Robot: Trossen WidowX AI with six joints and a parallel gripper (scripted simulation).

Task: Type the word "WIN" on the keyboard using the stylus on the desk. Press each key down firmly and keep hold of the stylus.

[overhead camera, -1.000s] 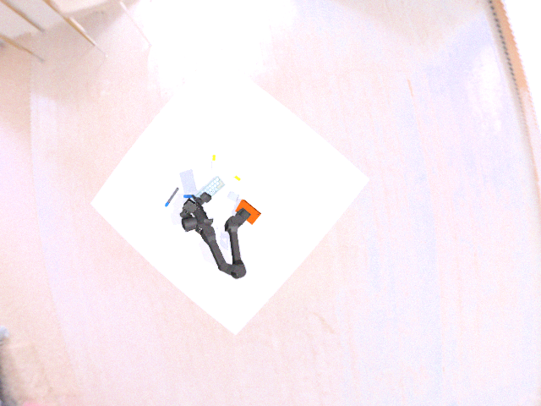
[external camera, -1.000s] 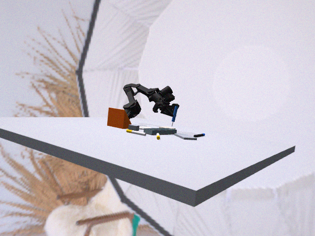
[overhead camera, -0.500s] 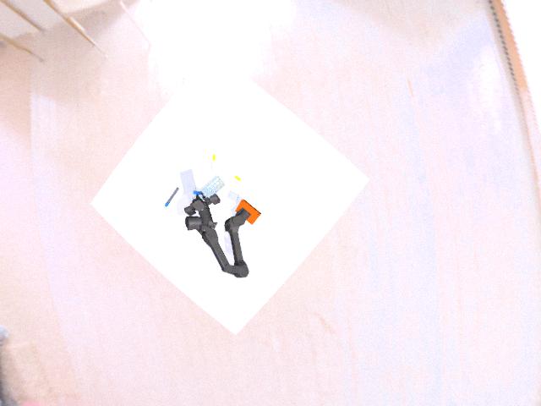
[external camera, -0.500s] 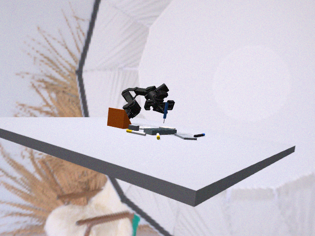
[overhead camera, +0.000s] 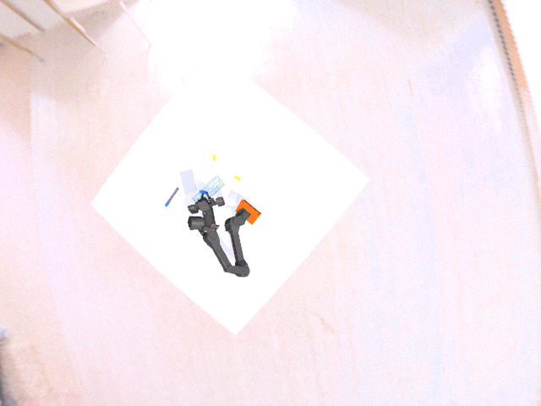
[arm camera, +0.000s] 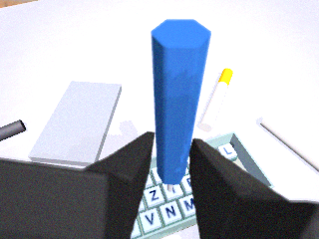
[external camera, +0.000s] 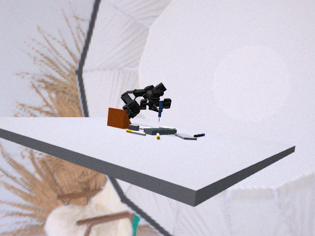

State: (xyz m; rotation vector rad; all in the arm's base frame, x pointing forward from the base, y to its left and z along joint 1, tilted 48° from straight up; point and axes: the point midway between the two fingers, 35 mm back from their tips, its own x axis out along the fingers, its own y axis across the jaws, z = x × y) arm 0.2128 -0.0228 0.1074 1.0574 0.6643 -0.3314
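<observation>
The blue stylus (overhead camera: 203, 191) (external camera: 160, 107) (arm camera: 179, 95) stands nearly upright in my gripper (external camera: 158, 109) (arm camera: 171, 142), which is shut on it. Its thin tip points down and is a little above the keyboard (overhead camera: 215, 183) (external camera: 160, 131) (arm camera: 253, 160), with a gap showing in the exterior view. In the wrist view the tip appears over a key beside the Z key (arm camera: 154, 195) and above the N key (arm camera: 169, 212); that key's letter is partly hidden. The M key (arm camera: 189, 205) shows further right. My fingers hide much of the keyboard, and I cannot make out the W key.
A grey flat box (overhead camera: 188, 181) (arm camera: 80, 121) lies beside the keyboard. A dark pen with a blue end (overhead camera: 172, 196) (external camera: 199, 135) lies beyond it. Two yellow-ended markers (overhead camera: 214, 157) (overhead camera: 237, 178) lie on the other side. An orange block (overhead camera: 253, 212) (external camera: 116, 118) stands near the arm's base.
</observation>
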